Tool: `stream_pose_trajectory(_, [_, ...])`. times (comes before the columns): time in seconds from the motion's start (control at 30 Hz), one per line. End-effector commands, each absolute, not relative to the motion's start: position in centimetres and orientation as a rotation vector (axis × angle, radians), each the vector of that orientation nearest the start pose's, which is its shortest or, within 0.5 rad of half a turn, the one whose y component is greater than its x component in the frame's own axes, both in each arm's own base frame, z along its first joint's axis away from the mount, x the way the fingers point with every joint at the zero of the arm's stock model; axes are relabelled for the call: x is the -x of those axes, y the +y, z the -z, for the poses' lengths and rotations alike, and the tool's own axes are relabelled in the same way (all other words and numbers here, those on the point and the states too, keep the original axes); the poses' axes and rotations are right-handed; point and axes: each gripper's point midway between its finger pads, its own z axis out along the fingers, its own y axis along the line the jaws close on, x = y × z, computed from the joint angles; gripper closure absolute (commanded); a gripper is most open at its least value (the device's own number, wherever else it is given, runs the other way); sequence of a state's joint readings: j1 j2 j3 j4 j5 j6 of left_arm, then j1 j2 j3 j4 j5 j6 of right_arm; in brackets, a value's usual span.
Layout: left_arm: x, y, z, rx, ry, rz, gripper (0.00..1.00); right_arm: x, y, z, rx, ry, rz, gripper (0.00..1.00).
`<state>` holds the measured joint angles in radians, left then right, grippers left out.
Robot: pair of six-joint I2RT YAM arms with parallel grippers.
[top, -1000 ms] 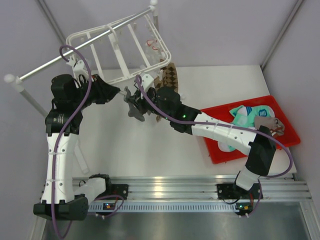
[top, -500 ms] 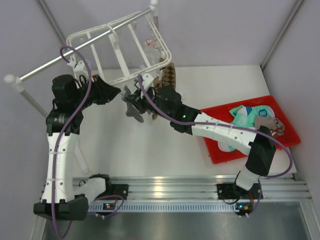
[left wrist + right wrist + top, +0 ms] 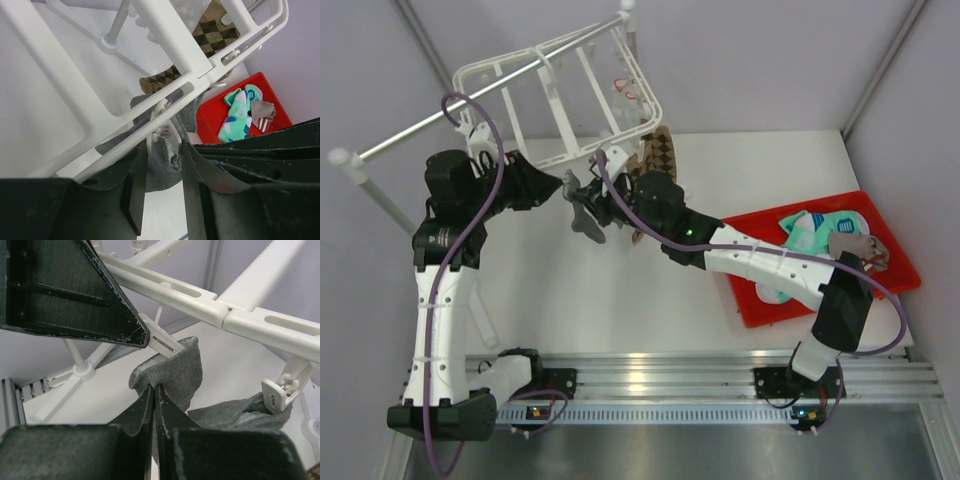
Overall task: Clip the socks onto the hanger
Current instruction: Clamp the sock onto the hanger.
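Grey sock (image 3: 181,371) and right gripper (image 3: 154,389) at hanger (image 3: 165,35) clip (image 3: 161,131) — right gripper clenched on grey sock; left gripper (image 3: 163,146) parted, straddling clip — clip touching grey sock.

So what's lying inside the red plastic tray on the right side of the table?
Teal-and-white patterned socks and a small greyish-tan sock lie in the red plastic tray. The right arm crosses its near-left part, hiding whatever sits beneath.
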<state>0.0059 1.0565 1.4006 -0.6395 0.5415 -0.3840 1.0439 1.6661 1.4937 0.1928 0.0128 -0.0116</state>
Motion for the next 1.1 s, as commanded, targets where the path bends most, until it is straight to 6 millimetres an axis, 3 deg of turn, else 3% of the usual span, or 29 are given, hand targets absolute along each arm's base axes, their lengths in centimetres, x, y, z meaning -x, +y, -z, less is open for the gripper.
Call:
stream_pose_trajectory(0.0, [-28.8, -10.6, -38.4, -0.052, 1.902, 0.782, 0.62, -27.5, 45.3, -41.9, 0.725, 1.26, -0.828, 1.0])
stream_pose_trajectory(0.2, [-28.9, -10.4, -40.8, -0.106, 1.835, 0.739, 0.51, -28.0, 44.8, -42.3, 0.732, 1.249, -0.831, 1.0])
stream_pose_trajectory(0.3, [-28.4, -10.5, -41.4, -0.134, 1.813, 0.735, 0.4, -28.3, 44.6, -42.3, 0.739, 1.243, -0.821, 1.0])
stream_pose_trajectory(0.33, [-28.0, -10.6, -41.6, -0.143, 1.805, 0.735, 0.31, -28.4, 44.5, -42.4, 0.739, 1.241, -0.818, 1.0])
stream_pose_trajectory(0.43, [-27.1, -10.8, -41.7, -0.168, 1.797, 0.741, 0.18, -28.6, 44.4, -42.2, 0.75, 1.246, -0.816, 1.0])
stream_pose_trajectory(0.5, [-26.6, -10.9, -41.9, -0.173, 1.797, 0.746, 0.03, -28.5, 44.4, -42.1, 0.765, 1.245, -0.822, 1.0])
stream_pose_trajectory(0.63, [-25.7, -10.4, -41.7, -0.182, 1.812, 0.701, 0.02, -28.6, 44.0, -41.5, 0.79, 1.264, -0.809, 1.0])
stream_pose_trajectory(0.7, [-25.3, -9.9, -41.4, -0.174, 1.829, 0.661, 0.02, -28.4, 43.8, -41.3, 0.804, 1.266, -0.815, 0.92])
stream_pose_trajectory(0.73, [-24.9, -9.6, -41.5, -0.194, 1.822, 0.63, 0.02, -28.2, 43.4, -41.4, 0.809, 1.267, -0.816, 0.79])
stream_pose_trajectory(0.8, [-24.1, -9.2, -41.6, -0.212, 1.818, 0.589, 0.02, -27.7, 42.9, -41.1, 0.827, 1.28, -0.811, 0.66])
stream_pose_trajectory(1.07, [-22.2, -7.8, -40.1, -0.291, 1.832, 0.442, 0.02, -24.9, 37.4, -40.7, 0.876, 1.315, -0.753, 0.39])
